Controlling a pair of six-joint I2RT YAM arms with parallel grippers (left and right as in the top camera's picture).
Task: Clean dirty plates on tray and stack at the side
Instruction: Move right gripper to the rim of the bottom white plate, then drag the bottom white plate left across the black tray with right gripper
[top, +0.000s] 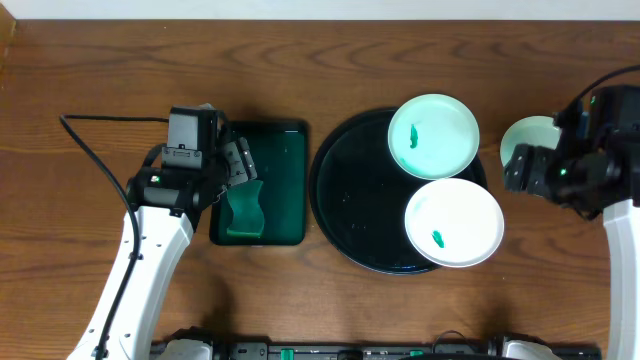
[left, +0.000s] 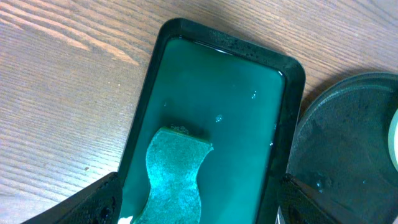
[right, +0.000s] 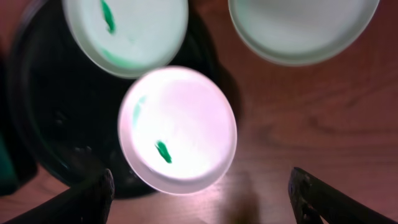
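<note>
**Brown table (top: 320, 60), cleaning partway along**

Three plates in all. Two lie on the one black tray (top: 335, 200), the far plate (top: 433, 135) and the near plate (top: 453, 222), each with a green smear. The third plate (top: 522, 135) sits on the table just right of the tray, half hidden by the right arm, and no smear shows on it. One sponge (left: 174, 177) lies in one green tray (left: 287, 71) of water.

Left fingers (left: 93, 205) hang wide over the sponge. Right fingers (right: 87, 199) stand wide beside the tray, holding nothing. Best, I'd say, to drop straight down, pinch the sponge's narrow waist, and steady the near plate by its overhanging rim.
</note>
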